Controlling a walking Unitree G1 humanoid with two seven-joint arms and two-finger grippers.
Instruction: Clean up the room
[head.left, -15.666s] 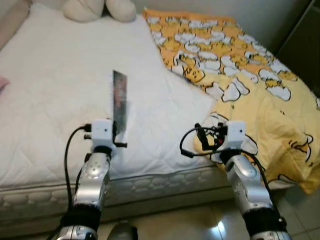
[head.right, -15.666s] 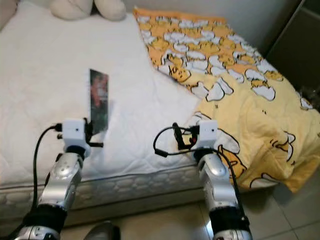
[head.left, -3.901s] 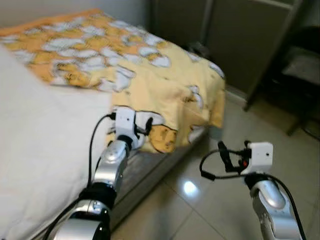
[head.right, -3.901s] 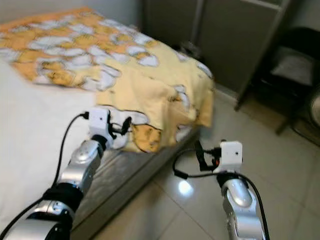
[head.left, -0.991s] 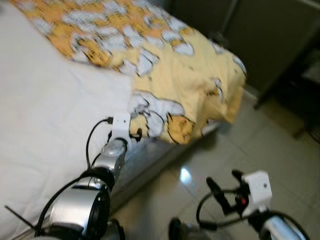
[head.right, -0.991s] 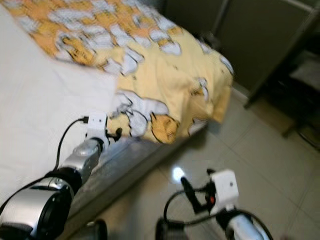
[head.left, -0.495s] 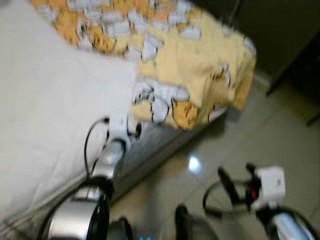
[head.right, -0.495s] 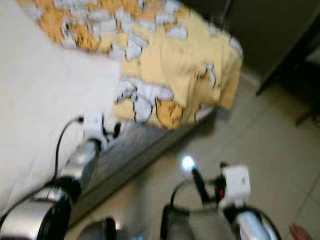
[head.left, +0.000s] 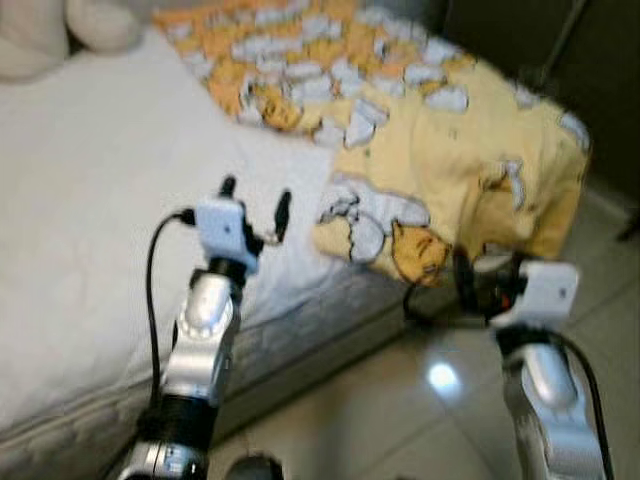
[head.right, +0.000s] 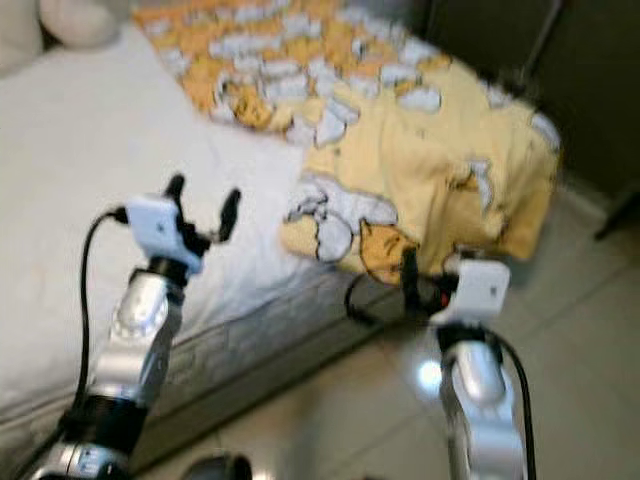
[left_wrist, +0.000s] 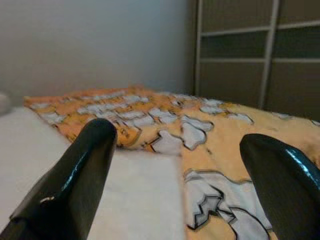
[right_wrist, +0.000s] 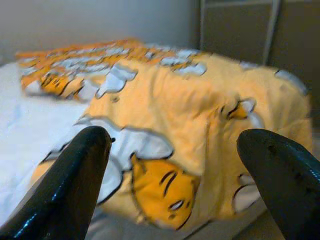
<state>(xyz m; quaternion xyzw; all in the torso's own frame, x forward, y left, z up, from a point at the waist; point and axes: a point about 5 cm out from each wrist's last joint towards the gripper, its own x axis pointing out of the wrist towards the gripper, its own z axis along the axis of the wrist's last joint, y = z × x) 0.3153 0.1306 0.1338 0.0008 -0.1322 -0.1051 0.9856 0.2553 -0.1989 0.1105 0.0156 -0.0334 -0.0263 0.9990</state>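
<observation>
A yellow-orange cartoon-print blanket is spread over the far side of the bed, its corner draped over the edge toward the tiled floor. The left gripper is held above the white mattress, fingers spread and empty. The right gripper is raised just beside the hanging corner, likewise spread and empty.

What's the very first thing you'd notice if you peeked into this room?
A bright yellow blanket with cartoon pictures, bunched up on the right side of the white bed and hanging over its edge toward the floor. Next, the robot's two arms: the left end effector is open above the mattress, and the right end effector is open in front of the blanket's drooping corner.
</observation>
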